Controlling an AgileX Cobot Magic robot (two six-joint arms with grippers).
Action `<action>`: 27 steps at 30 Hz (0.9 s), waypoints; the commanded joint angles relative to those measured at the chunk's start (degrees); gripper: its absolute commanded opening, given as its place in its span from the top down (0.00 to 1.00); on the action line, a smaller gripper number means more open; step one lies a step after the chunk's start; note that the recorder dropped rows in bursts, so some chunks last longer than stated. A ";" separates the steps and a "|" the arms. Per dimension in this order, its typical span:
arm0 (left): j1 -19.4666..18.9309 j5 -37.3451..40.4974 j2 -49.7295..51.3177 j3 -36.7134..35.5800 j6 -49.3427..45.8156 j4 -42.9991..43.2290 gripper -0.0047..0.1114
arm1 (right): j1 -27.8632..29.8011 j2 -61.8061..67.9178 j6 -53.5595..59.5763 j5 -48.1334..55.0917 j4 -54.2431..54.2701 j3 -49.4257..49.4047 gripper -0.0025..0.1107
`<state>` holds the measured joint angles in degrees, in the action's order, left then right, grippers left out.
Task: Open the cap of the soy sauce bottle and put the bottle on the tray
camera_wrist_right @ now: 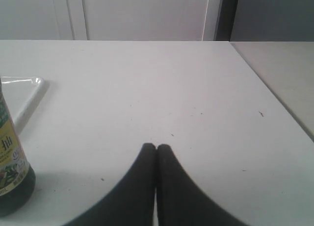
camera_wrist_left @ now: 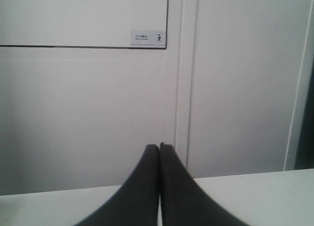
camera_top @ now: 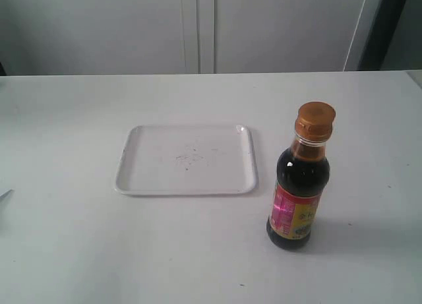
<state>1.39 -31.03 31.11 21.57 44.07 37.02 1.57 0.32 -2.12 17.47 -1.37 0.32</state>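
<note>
The soy sauce bottle (camera_top: 299, 185) stands upright on the white table, right of the tray (camera_top: 138, 179), with dark liquid and a pink and yellow label. Its golden-brown cap (camera_top: 314, 121) is closed. The tray lies flat and holds nothing. Neither gripper shows in the exterior view. My left gripper (camera_wrist_left: 159, 147) is shut with nothing in it and faces the back wall. My right gripper (camera_wrist_right: 156, 147) is shut too, low over the table, with the bottle (camera_wrist_right: 12, 162) off to one side and a tray corner (camera_wrist_right: 34, 91) beyond it.
White cabinet doors (camera_top: 198, 27) stand behind the table. The table's right edge (camera_wrist_right: 274, 103) shows in the right wrist view, with a lower beige surface past it. A small grey object (camera_top: 3, 195) peeks in at the exterior view's left edge.
</note>
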 commanded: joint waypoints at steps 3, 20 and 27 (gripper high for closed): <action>-0.12 -6.25 8.34 3.97 3.68 7.04 0.96 | 0.19 -0.32 -0.02 -0.89 -0.09 -0.32 0.98; 6.54 -15.85 25.40 10.74 5.12 14.46 0.96 | 0.19 -0.32 -0.02 -3.03 -0.09 -0.32 0.98; 18.95 -16.08 33.56 15.23 3.71 14.88 0.96 | 0.19 -0.32 0.98 -7.50 -0.09 -0.32 0.98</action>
<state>17.42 -46.19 62.67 35.55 47.99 51.01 1.57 0.32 -1.78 12.17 -1.37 0.28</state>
